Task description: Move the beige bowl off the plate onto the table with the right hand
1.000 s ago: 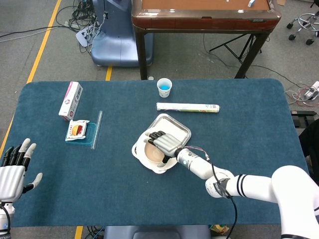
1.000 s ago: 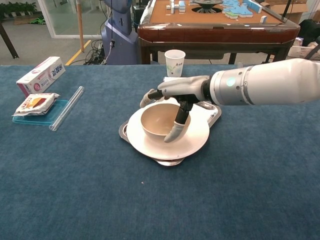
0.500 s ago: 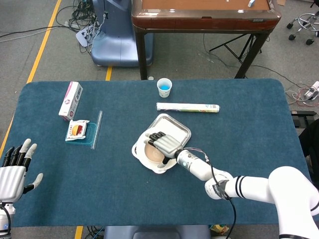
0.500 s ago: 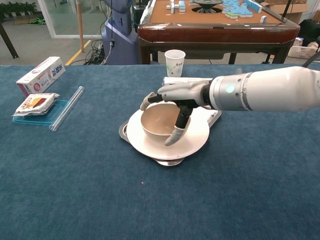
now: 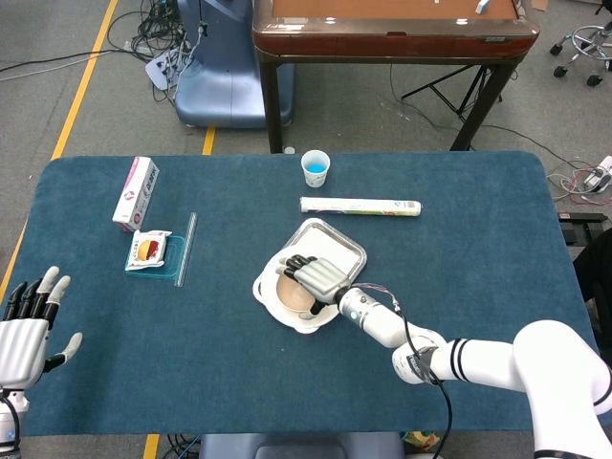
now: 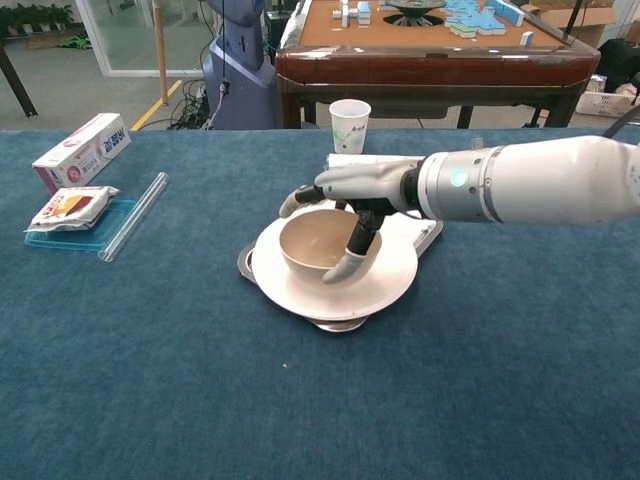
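The beige bowl (image 6: 310,240) (image 5: 290,292) sits on a cream plate (image 6: 390,278) (image 5: 263,289), which rests on a metal tray (image 6: 432,232) (image 5: 339,244) at the table's middle. My right hand (image 6: 360,185) (image 5: 316,275) arches over the bowl. Its fingers (image 6: 293,200) hook the far rim and its thumb presses the near right side, so it grips the bowl. The bowl's base is still on the plate. My left hand (image 5: 24,330) lies open at the table's near left edge, far from the bowl, and shows only in the head view.
A paper cup (image 6: 349,125) (image 5: 315,167) and a long wrapped roll (image 5: 360,206) lie behind the tray. At the left are a white box (image 6: 82,150) (image 5: 136,192), a snack pack on a blue tray (image 6: 70,208) (image 5: 150,251) and a clear rod (image 6: 133,228).
The right hand has closed in on the bowl. Bowl and plate have shifted slightly to the left on the tray. The left hand has not moved.
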Motion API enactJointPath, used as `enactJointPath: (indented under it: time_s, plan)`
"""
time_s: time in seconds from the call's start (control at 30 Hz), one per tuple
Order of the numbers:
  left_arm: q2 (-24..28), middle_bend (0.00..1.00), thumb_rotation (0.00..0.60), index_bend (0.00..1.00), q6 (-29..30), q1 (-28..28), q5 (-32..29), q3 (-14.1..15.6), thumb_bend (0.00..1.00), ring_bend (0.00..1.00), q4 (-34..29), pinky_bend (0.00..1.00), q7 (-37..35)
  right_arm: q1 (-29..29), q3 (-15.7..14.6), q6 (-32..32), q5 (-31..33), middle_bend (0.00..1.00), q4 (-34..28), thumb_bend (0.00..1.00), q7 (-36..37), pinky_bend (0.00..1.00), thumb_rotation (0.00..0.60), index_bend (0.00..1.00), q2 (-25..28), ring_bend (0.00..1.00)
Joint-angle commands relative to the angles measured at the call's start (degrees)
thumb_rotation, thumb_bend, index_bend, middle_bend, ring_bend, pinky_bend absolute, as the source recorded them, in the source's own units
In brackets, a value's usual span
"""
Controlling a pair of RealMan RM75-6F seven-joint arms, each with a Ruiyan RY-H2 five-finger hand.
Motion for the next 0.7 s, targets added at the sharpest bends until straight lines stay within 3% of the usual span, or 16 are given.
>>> enactJointPath:
  time_s: [0.03,0.4,0.7]
  plan:
    - [0.0,0.0,0.6,0.0,0.01,0.0,0.0,-0.02,0.26,0.0,0.05,0.0,-0.03,0.01,0.13,0.13,0.04,0.07,-0.23,0.29,-0.05,0.17,0.6,0.0,0.13,0.06]
    - [-0.35,0.0,0.6,0.0,-0.07,-0.07,-0.1,-0.04,0.27,0.0,0.11,0.0,0.78,0.15,0.76,3.08,1.05,0.07,-5.38,0.3,-2.7,0.17,0.6,0.0,3.42,0.06]
    - [-0.85,0.0,0.6,0.0,-0.1,-0.2,-0.26,-0.16,0.27,0.0,0.21,0.0,1.87,-2.39,-1.0,9.19,1.13,0.07,-16.08,0.3,-6.79,0.17,0.6,0.0,10.59,0.06]
